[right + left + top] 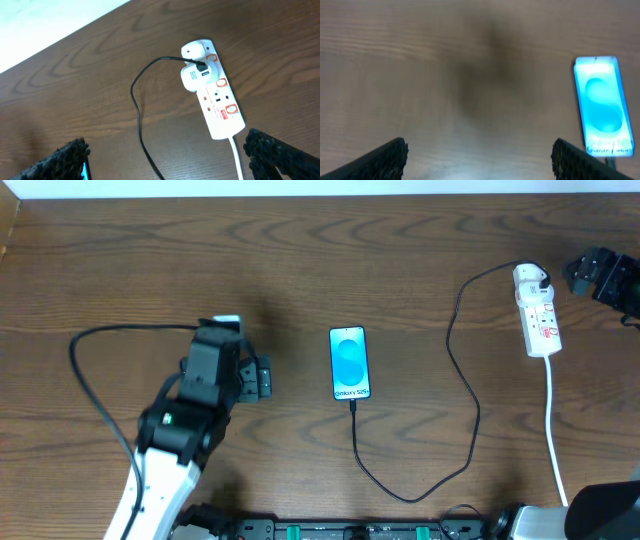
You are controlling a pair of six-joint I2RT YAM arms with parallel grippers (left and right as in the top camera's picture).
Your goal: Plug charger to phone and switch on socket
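The phone [349, 363] lies flat mid-table with its blue screen lit. The charger cable [470, 415] joins the phone's near end, loops toward the front edge and runs up to its white plug [530, 278], which sits in the socket strip [543, 325]. My left gripper [262, 378] is open and empty, left of the phone and apart from it. The left wrist view shows its open fingers [480, 162] over bare wood and the phone [602, 105] at right. My right gripper [585, 272] is open and empty, just right of the strip's far end. Its wrist view [165, 160] shows the strip [220, 105], plug [195, 75] and cable [137, 110].
The strip's white cord [553, 430] runs down to the front right. A thick black arm cable [85, 370] loops at the left. A pale surface borders the table's far edge [320, 188]. The arm bases stand along the front edge.
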